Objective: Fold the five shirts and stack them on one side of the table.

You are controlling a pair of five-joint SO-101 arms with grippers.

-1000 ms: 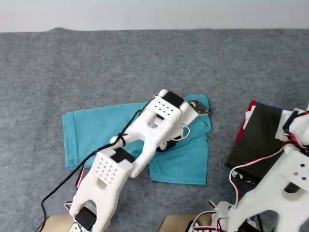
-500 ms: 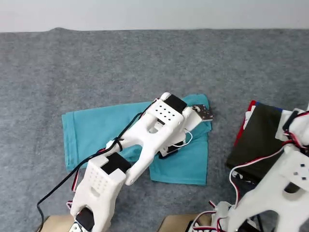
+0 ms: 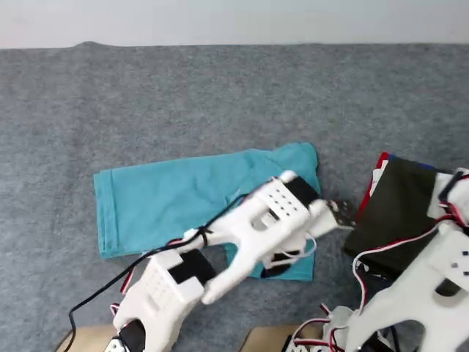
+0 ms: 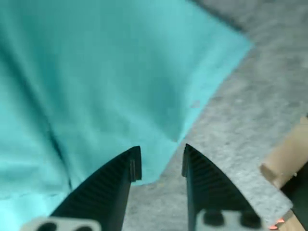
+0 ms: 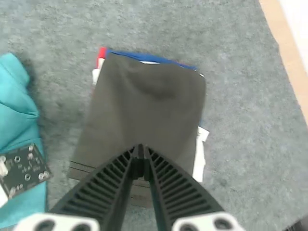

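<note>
The left claw (image 4: 160,156) gapes empty, tips astride the edge of the half-folded teal cotton shirt (image 4: 96,72) below it, probably to pinch it for another fold. The right claw (image 5: 140,153), closed on nothing, hovers over the folded dark grey cloth shirt (image 5: 144,96), seemingly parked clear.

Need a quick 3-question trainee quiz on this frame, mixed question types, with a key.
1. True or false: the teal shirt lies on top of the stack.
2. Which colour is the top of the stack? A red, B dark, C white.
3. Fill in: the left gripper, above the teal shirt's edge, is ___ (open/shut).
Key: 1 false; 2 B; 3 open.
</note>
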